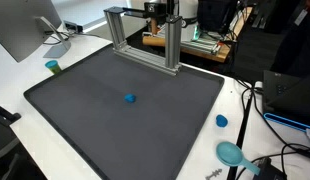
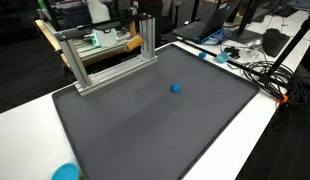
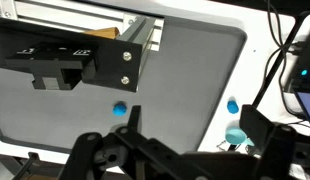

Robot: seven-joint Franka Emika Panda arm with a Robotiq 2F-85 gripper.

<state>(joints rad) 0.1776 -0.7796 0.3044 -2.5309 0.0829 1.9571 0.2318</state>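
Observation:
My gripper (image 3: 195, 125) shows only in the wrist view, open and empty, its two dark fingers spread wide and high above the table. Below it lies a large dark grey mat (image 3: 185, 70), seen in both exterior views (image 1: 95, 125) (image 2: 145, 125). A small blue object (image 3: 119, 109) lies on the mat just beside the left finger in the picture; it sits near the mat's middle in both exterior views (image 1: 129, 98) (image 2: 175, 87). The gripper touches nothing.
An aluminium frame (image 1: 145, 35) (image 2: 105, 55) (image 3: 125, 50) stands at the mat's far edge. A blue object (image 1: 221, 120) (image 3: 232, 106) and a teal scoop (image 1: 230, 152) (image 3: 235, 135) lie on the white table. There is also a green cup (image 1: 53, 67), a monitor (image 1: 20, 30) and cables (image 2: 260, 75).

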